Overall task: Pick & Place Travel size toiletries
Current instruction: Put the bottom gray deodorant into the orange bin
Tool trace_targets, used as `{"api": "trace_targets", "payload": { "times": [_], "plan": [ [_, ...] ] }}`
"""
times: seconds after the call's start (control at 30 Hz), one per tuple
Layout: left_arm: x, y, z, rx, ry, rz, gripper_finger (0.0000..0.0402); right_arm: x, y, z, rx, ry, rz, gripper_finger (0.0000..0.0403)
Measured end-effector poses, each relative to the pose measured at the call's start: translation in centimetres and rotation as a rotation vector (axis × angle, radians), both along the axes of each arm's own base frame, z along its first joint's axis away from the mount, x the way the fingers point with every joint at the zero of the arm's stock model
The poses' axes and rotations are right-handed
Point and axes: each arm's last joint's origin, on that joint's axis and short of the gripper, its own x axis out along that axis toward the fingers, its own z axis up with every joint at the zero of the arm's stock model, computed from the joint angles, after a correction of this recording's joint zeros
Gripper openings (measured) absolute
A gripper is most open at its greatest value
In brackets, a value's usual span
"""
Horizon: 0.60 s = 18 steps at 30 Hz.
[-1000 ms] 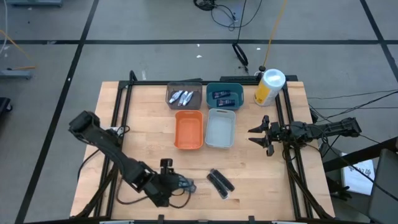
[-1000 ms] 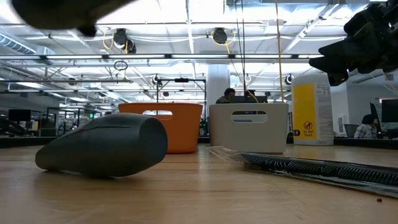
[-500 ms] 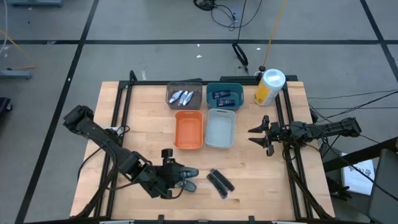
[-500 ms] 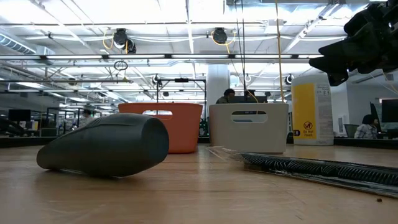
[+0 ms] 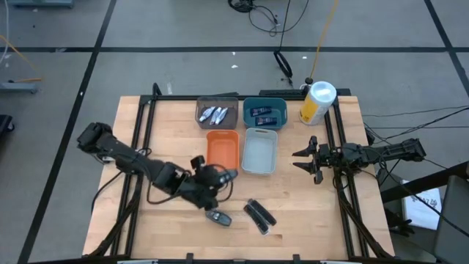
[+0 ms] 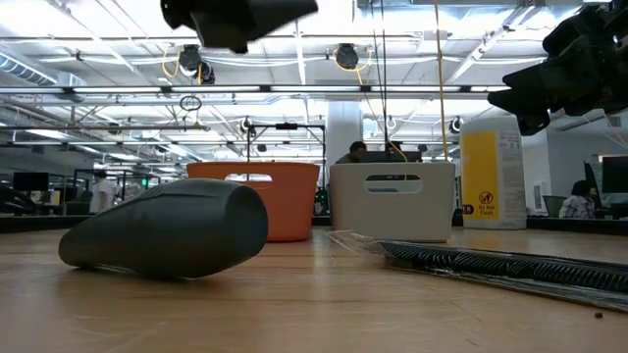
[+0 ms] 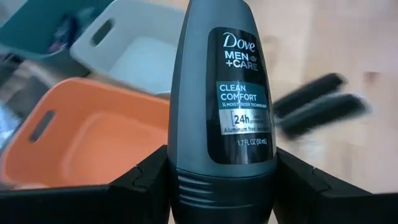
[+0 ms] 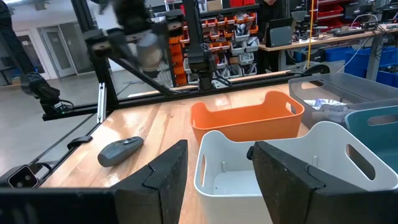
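Just below the orange bin (image 5: pixel 223 153) at centre frame, the left pincer (image 5: pixel 220 178) gripped a dark grey oval (image 7: pixel 222 112), best carried squarely over that bin before loosening.

We see a table (image 5: pixel 293 213) of pale wood, smooth, w/ visible grain and a light sheen. The dark grey oval (image 7: pixel 224 118) in the left wrist view looks like matt plastic w/ a glossy black label; the other oval (image 6: pixel 167 230) on the table is likewise matt, smooth. The orange bin (image 8: pixel 249 121) and white bin (image 8: pixel 273 158) look like smooth moulded plastic, slight satin finish. The slim black bars (image 5: pixel 259 215) sit in clear, shiny wrap. The gripper fingers (image 8: pixel 155 180) look like matt black plastic.
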Motion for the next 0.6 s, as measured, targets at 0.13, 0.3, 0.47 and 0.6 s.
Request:
{"api": "trace_targets", "payload": {
  "times": [0.13, 0.3, 0.47, 0.6],
  "plan": [
    [0.5, 2.0, -0.2, 0.009, 0.030, 0.070, 0.0210, 0.0, 0.0, 0.0, 0.000, 0.000, 0.000, 0.0171],
    [1.2, 4.5, -0.3, 0.034, 0.053, 0.127, 0.0195, 0.0, 0.0, 0.0, 0.000, 0.000, 0.000, 0.0171],
    [1.9, 7.7, -0.3, 0.007, 0.045, 0.256, 0.0195, 0.0, 0.0, 0.0, 0.000, 0.000, 0.000, 0.0171],
    [2.1, 9.8, -0.7, -0.001, 0.049, 0.339, 0.0211, 0.0, 0.0, 0.0, 0.000, 0.000, 0.000, 0.0171]
  ]
}}
